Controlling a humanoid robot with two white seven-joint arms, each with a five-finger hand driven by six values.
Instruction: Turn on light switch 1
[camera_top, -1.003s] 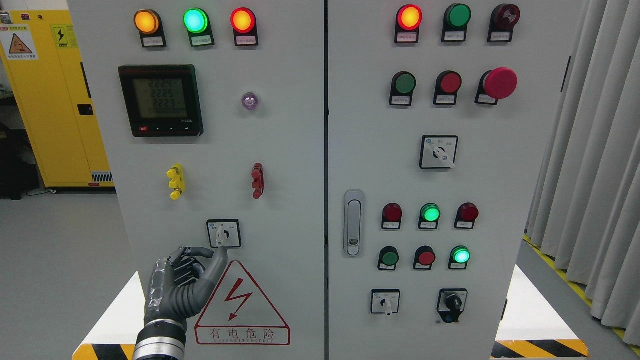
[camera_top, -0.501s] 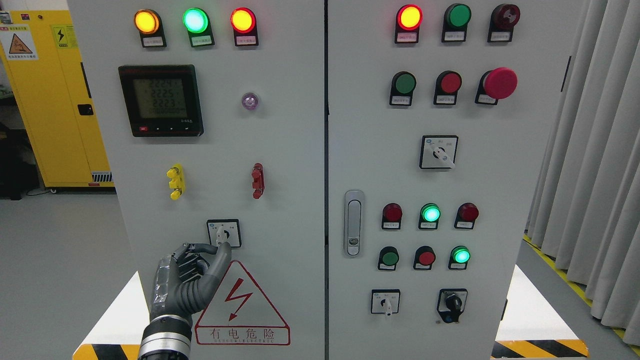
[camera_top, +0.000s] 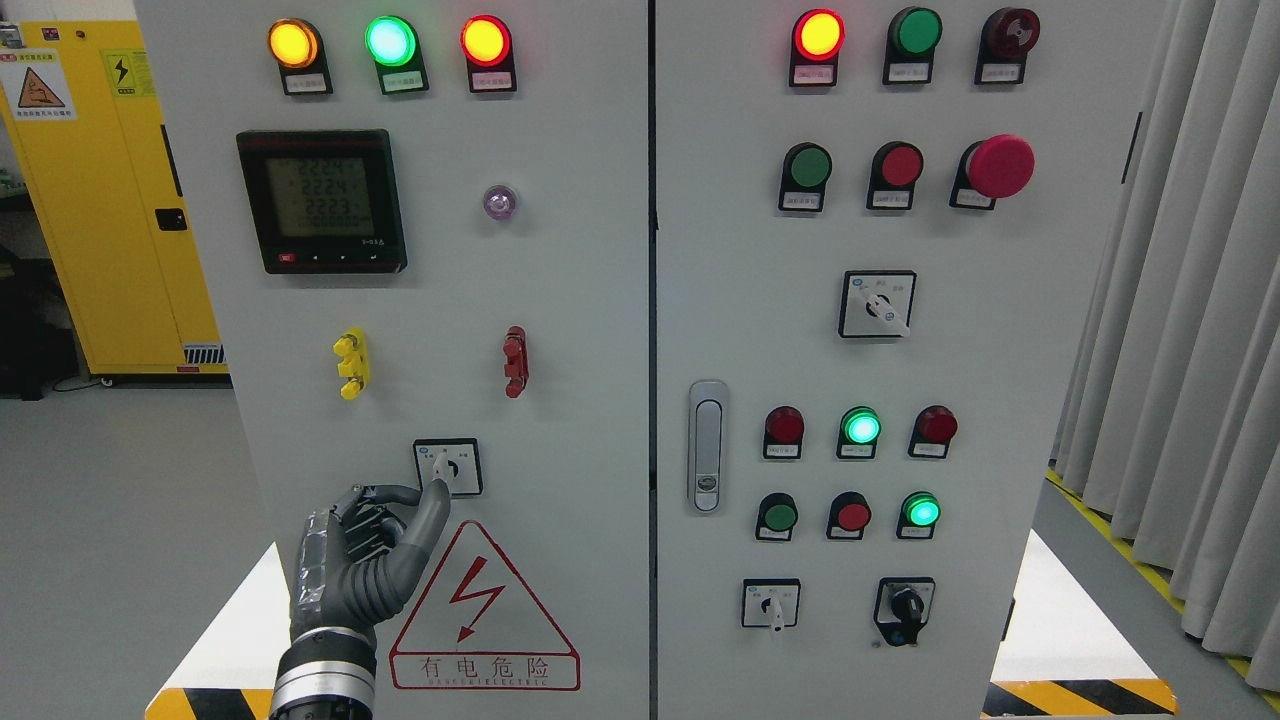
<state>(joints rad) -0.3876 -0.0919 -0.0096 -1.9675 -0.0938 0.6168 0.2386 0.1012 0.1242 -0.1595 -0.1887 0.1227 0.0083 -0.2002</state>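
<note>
The left hand (camera_top: 365, 555) rises from the bottom left, fingers curled, one reaching up to the white lever of the switch (camera_top: 447, 467) low on the left door. Below it sits a warning triangle (camera_top: 484, 615); above, yellow (camera_top: 351, 362) and red (camera_top: 515, 361) terminals

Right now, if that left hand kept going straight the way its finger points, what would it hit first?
Probably the rotary switch. The left hand points a finger up and right at its white handle; the fingertip seems at or just short of it, though depth is hard to judge. Behind it is the cabinet door.
</note>
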